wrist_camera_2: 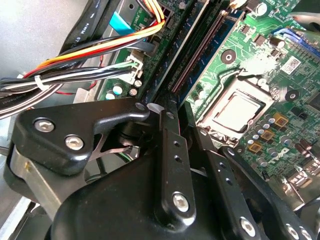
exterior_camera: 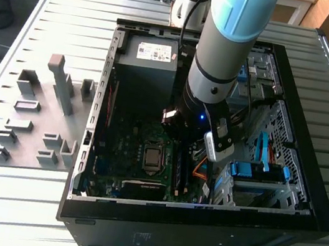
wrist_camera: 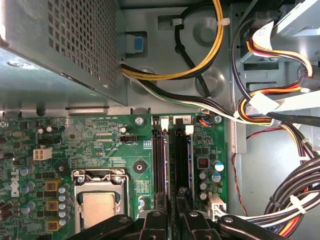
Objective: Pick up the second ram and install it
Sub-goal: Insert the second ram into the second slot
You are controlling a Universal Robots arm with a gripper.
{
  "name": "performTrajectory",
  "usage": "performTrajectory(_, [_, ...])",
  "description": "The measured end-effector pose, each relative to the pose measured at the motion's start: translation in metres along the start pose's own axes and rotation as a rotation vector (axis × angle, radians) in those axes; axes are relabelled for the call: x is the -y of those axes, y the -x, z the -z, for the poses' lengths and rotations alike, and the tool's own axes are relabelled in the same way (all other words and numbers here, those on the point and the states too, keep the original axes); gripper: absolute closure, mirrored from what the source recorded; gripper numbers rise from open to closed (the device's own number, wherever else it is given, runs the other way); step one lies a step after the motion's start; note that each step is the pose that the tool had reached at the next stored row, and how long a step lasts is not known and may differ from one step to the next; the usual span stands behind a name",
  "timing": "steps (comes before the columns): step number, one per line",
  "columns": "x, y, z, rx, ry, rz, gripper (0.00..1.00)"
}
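I have the arm lowered into the open black computer case (exterior_camera: 298,227), black gripper (wrist_camera: 170,212) poised directly over the memory slots on the green motherboard (wrist_camera: 95,150). The jaws are nearly closed, fingers (wrist_camera_2: 170,150) close together; whether they pinch anything I cannot tell. The second ram, a slim long stick (wrist_camera: 181,160), stands in the slot running straight out ahead of the fingertips, beside an empty slot (wrist_camera: 160,160). The silver processor socket (wrist_camera: 97,202) lies off to one side of the jaws.
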State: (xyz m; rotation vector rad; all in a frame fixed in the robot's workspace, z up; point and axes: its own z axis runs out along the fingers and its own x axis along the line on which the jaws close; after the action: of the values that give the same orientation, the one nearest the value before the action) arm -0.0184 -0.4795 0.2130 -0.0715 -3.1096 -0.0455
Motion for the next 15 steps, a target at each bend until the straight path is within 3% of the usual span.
performTrajectory(15, [0.0000, 0.0000, -0.0002, 0.0000, 0.0000, 0.000, 0.86])
